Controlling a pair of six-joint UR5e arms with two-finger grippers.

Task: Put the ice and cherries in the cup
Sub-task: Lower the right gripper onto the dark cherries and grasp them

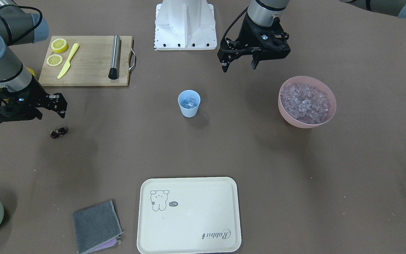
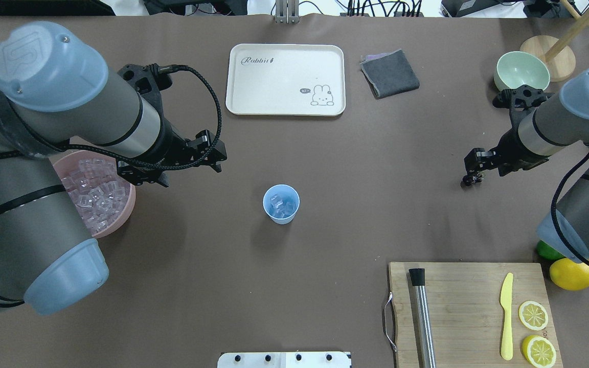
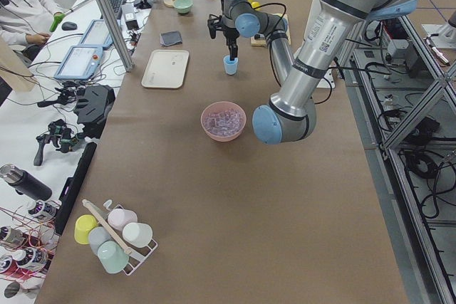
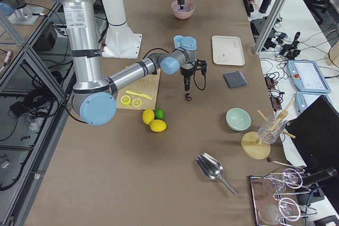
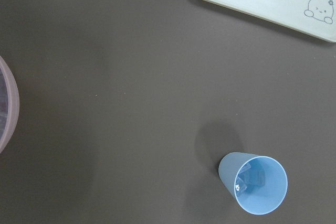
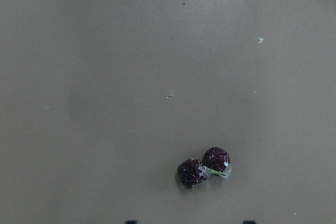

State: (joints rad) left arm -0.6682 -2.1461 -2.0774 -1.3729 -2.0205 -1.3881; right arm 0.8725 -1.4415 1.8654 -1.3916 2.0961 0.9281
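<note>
Right gripper (image 1: 60,105): fingers spread, nothing held. Only the two tips can be made out at the bottom edge of the wrist view, set well apart. The cherries (image 6: 203,167) are lying on the table (image 1: 259,151) just ahead of those tips and off to one side, not touched yet.

So the step in hand looks like the cherry pick. A few things that'd probably help:

- The gripper should be shifted until the pair sits dead centre between the tips before anything is lowered. Right now they're off-centre.
- The fingers are best lined up so the pair is squeezed across its short side, or right at the join. Otherwise one fruit could get pinched and the other flicked away.
- They're small, round and glossy, so the tips need to be brought nearly down to the table and closed gently.

The cup (image 1: 189,111) is standing mid-table, well apart from the cherries, with some ice (image 2: 281,204) in it. It looks light, so the drop is better made from low over the rim, without the cup being bumped.

Left gripper (image 1: 239,67) is also spread and empty, hovering between the cup and the ice bowl (image 1: 305,124).
</note>
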